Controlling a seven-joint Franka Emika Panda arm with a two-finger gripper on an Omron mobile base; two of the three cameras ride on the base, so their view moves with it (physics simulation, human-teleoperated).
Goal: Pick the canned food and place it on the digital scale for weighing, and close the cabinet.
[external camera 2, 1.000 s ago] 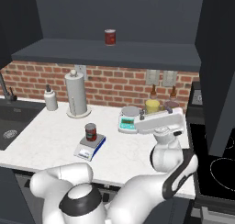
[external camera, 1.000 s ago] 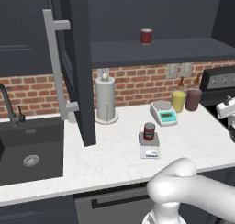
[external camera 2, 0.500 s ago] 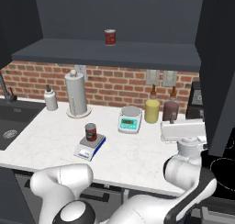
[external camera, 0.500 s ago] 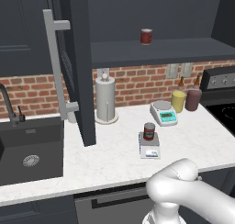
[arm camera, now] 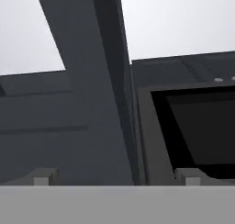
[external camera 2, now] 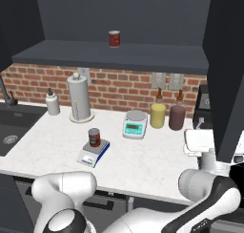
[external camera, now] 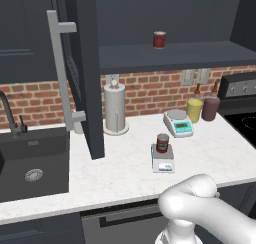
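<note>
Status for your log, left to right: the cabinet door on the left stands swung out over the counter, its long grey handle facing you, so the closing step is not done on that side. Moving right, the canned food stands upright on the digital scale near the middle of the counter, so you can judge the weighing placement complete. Behind it against the brick wall sit the paper-towel holder, then the white round-plate scale and two jars, all well apart from the can. A second red can remains on the open shelf above. At the far right a second dark door panel hangs open in the right base view, with the arm's wrist just beside its lower edge; you should read this as the approach to close that door. Hard to make out: the gripper shows as two light fingertips at the bottom of the hand view, set well apart with nothing between them, facing a dark panel edge; whether either fingertip touches the door cannot be told, and the door's handle on this side is not visible
</note>
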